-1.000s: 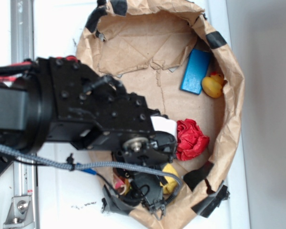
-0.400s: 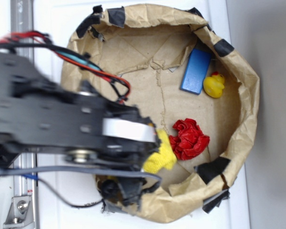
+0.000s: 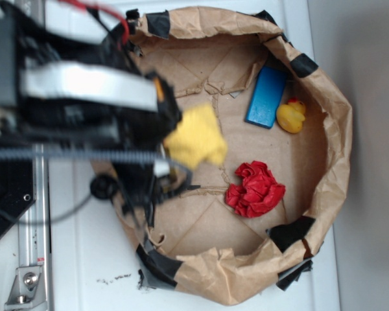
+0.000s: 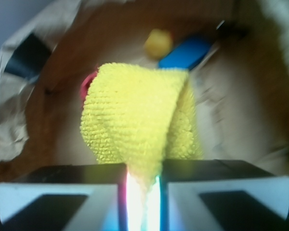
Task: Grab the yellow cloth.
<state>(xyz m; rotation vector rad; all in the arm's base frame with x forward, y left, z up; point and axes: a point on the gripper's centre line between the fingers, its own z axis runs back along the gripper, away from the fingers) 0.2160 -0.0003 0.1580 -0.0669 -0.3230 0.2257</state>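
Note:
The yellow cloth [image 3: 194, 137] hangs in the air above the floor of the brown paper bowl [image 3: 327, 168], a fuzzy terry lump. In the wrist view the yellow cloth [image 4: 137, 118] droops from between my two fingers, its narrow end pinched in the thin gap. My gripper [image 3: 165, 139] is shut on it at the left side of the bowl; in the wrist view the gripper [image 4: 143, 180] fills the bottom edge. The arm covers the bowl's left rim.
A red wrinkly cloth [image 3: 255, 189] lies on the bowl floor at lower right. A blue block [image 3: 266, 97] and a small yellow rubber duck [image 3: 290, 116] sit at the upper right wall. Black tape patches mark the rim. A metal rail [image 3: 27, 272] runs along the left.
The arm has swung up and toward the top of the picture. The yellow cloth rose with it from beside the red cloth to mid-bowl, clear of the floor.

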